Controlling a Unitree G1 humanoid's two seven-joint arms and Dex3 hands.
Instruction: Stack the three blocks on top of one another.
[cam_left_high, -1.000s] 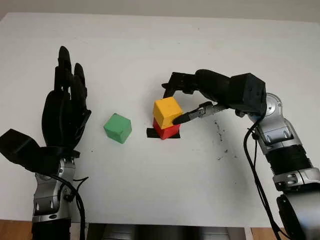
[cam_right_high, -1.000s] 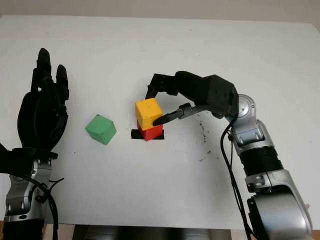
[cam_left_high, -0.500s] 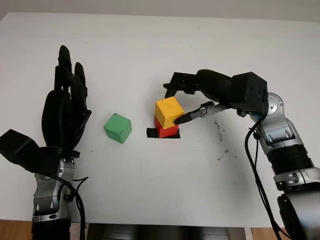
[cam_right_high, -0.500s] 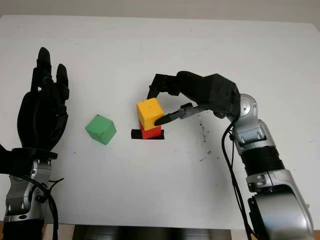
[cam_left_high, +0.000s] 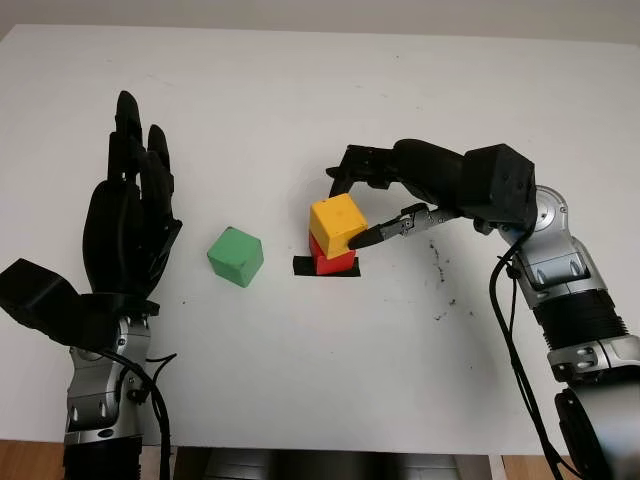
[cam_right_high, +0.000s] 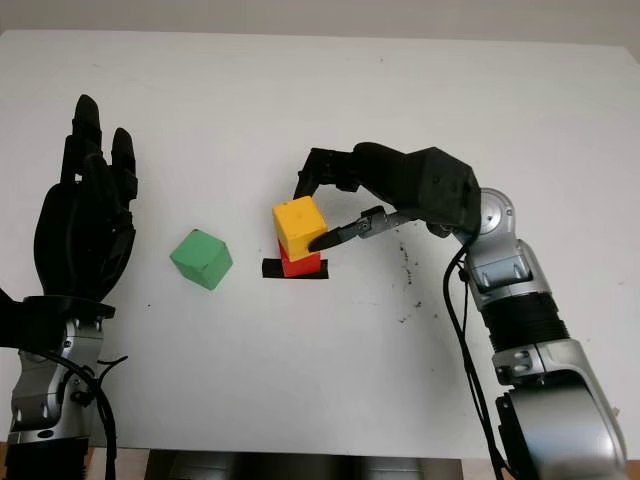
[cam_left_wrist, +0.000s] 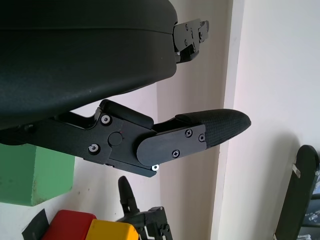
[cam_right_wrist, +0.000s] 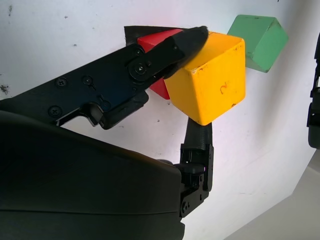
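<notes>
A: Start with the head camera. Where do the blocks stand?

B: The yellow block (cam_left_high: 336, 221) sits on the red block (cam_left_high: 333, 262), which rests on a strip of black tape (cam_left_high: 303, 267) near the middle of the white table (cam_left_high: 320, 380). The yellow one looks twisted a little against the red one beneath. The green block (cam_left_high: 236, 256) lies alone on the table, well off to the left of the pair.

A: And the hands?

B: The right hand (cam_left_high: 365, 205) has its fingers round the yellow block, one fingertip on the near right face, the others behind the far edge. The left hand (cam_left_high: 128, 225) is open and raised beside the green block, holding nothing.

A: The left wrist camera?

B: Its own black shell and a finger (cam_left_wrist: 220, 127), with the green block beneath and the red and yellow blocks beyond.

A: Right wrist camera?

B: A fingertip (cam_right_wrist: 192, 37) presses the yellow block's upper corner and another finger (cam_right_wrist: 197, 145) sits along the opposite side. The grip reads as closed on the block.

A: So how to finish this step well?

B: I'd judge the placing nearly done. Let go by opening the fingers evenly and lifting straight up, so nothing drags the yellow block off the red. Then green goes on top.
</notes>
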